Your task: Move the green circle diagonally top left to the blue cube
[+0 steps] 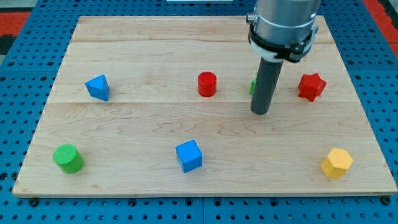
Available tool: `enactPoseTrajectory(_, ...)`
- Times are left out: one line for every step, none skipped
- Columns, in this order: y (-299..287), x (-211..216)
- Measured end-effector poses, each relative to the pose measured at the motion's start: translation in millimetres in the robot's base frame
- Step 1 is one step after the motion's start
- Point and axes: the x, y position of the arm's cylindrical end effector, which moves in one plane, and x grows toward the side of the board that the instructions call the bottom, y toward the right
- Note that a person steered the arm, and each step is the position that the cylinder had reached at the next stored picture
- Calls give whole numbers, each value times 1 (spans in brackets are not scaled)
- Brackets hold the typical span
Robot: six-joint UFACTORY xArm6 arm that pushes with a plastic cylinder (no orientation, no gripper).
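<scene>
The green circle [68, 158] stands near the board's bottom left corner. The blue cube [189, 155] sits at the bottom centre, to the right of the green circle. My tip [260, 112] rests on the board right of centre, far from both, up and to the right of the blue cube. A small bit of a second green block [252, 86] shows just behind the rod on its left side; its shape is hidden.
A blue triangular block [98, 88] lies at the left. A red cylinder [207, 84] stands at the centre top. A red star [311, 86] lies right of the rod. A yellow hexagon [336, 163] sits at the bottom right. The wooden board [124, 37] ends on blue pegboard.
</scene>
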Motion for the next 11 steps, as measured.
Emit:
enactPoseTrajectory(-96, 33)
enactPoseTrajectory(-155, 68)
enactPoseTrajectory(-223, 105)
enactPoseTrajectory(-254, 147)
enactPoseTrajectory(-337, 123)
enactPoseTrajectory(-315, 102)
enactPoseTrajectory(-261, 94)
enactPoseTrajectory(-241, 63)
enactPoseTrajectory(-202, 15)
enactPoseTrajectory(-161, -8)
enactPoseTrajectory(-146, -10)
